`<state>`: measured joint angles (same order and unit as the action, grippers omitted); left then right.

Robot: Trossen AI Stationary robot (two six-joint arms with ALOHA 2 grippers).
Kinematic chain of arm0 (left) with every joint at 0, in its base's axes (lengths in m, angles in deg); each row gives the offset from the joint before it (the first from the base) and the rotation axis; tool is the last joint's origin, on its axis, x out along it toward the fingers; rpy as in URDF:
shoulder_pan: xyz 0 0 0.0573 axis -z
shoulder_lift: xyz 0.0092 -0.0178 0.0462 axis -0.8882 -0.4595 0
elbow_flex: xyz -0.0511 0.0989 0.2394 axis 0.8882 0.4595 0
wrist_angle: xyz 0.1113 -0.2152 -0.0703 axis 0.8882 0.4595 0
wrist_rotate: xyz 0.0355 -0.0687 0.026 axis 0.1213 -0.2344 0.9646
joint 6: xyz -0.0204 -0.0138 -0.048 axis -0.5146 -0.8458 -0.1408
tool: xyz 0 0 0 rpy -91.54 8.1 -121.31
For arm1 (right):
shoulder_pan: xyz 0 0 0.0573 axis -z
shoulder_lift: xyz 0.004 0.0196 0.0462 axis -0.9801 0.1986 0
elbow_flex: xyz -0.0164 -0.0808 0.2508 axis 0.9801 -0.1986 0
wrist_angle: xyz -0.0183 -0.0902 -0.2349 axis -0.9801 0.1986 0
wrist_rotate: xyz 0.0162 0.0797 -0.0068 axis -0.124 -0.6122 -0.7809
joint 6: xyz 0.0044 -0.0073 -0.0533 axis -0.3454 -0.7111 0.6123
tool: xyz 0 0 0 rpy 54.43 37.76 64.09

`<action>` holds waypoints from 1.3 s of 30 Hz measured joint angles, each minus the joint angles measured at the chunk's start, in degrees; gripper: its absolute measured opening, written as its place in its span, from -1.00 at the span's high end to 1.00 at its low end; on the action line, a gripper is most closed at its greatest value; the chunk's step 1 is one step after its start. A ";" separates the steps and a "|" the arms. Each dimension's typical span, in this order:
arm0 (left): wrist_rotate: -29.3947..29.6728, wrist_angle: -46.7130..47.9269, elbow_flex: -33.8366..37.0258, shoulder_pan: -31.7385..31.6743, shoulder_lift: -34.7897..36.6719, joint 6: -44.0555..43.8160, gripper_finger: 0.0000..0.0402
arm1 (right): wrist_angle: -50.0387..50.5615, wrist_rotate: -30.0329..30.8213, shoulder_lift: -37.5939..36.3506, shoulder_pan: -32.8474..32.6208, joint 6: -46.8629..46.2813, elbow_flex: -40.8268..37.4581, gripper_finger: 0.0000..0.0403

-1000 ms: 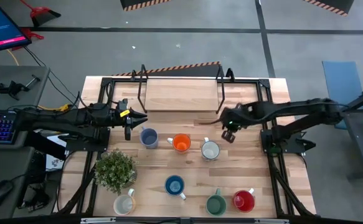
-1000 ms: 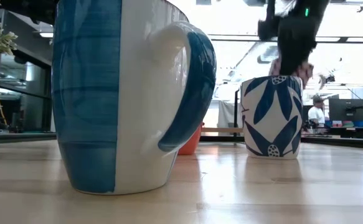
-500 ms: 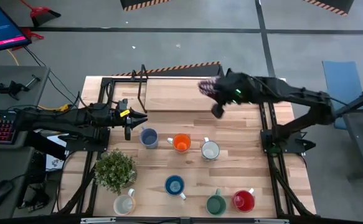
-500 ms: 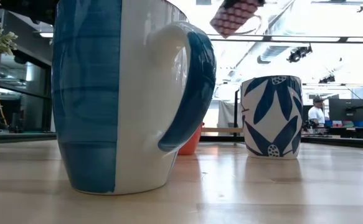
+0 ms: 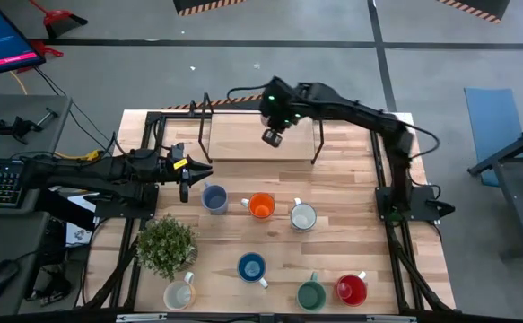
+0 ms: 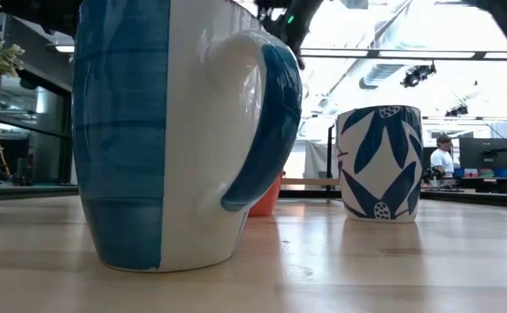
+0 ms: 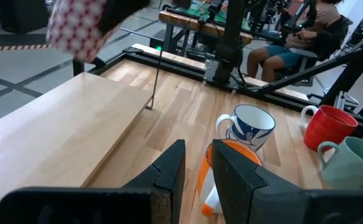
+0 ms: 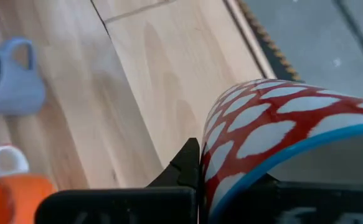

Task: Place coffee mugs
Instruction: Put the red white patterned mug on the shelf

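So from the high view, the right pincer (image 5: 273,136) is stretched out over the raised wooden shelf (image 5: 243,136) at the far side of the desk (image 5: 351,247), but the mug it carries is basically hidden under the dark wrist, so you can't make it out from up there. The left pincer (image 5: 186,170) sits over the left side of the desk just beside the grey-blue mug (image 5: 213,198). In a row with that one are the orange mug (image 5: 261,206) and the white patterned mug (image 5: 303,216). Nearer the front edge: the potted plant (image 5: 166,246), the cream mug (image 5: 178,294), the blue mug (image 5: 251,267), the green mug (image 5: 311,295) and the red mug (image 5: 352,289).

Low view is mostly filled by the blue mug (image 6: 170,130), cut off at the top. The white patterned mug (image 6: 379,163) stands farther back, and only a sliver of the orange mug (image 6: 266,198) peeks out between them. A dark bit of arm pokes in at the top.

Left wrist view: its own fingers (image 7: 172,168) stand a narrow gap apart with nothing between them. The red-and-white mug (image 7: 78,28) shows blurred above the shelf, partly covered by the other arm.

Right wrist view: the right pincer is clamped on the rim of the red-and-white mug (image 8: 274,124), which takes up the lower right of the picture and is cut off at the edge, the shelf below it.
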<state>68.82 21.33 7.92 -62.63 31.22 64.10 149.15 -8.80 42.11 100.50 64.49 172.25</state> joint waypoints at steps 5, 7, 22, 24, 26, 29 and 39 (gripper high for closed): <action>0.00 0.04 0.00 0.02 0.00 0.00 0.64 | 1.28 -0.11 8.04 2.22 0.41 7.03 1.00; 0.00 0.02 0.00 0.01 0.00 0.00 0.64 | 3.05 -0.10 10.78 3.24 0.23 9.46 1.00; 0.00 0.02 0.00 0.02 0.00 0.00 0.64 | 17.61 -1.11 18.56 9.09 -6.42 14.47 1.00; 0.00 0.02 0.00 0.00 0.00 0.00 0.64 | 19.38 -1.02 18.59 9.29 -7.01 13.99 1.00; 0.00 0.02 0.00 0.01 0.00 0.00 0.64 | 18.52 -0.95 18.59 9.61 -7.77 13.86 1.00; 0.00 0.02 0.00 0.02 -0.02 0.00 0.64 | 19.57 -0.81 18.59 10.36 -9.38 13.79 1.00; 0.00 0.02 0.00 0.02 -0.02 -0.45 0.64 | 19.23 -5.12 18.59 12.09 -12.93 13.75 1.00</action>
<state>68.81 21.35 7.92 -62.61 31.20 63.65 168.38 -13.92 60.70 112.59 51.56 186.00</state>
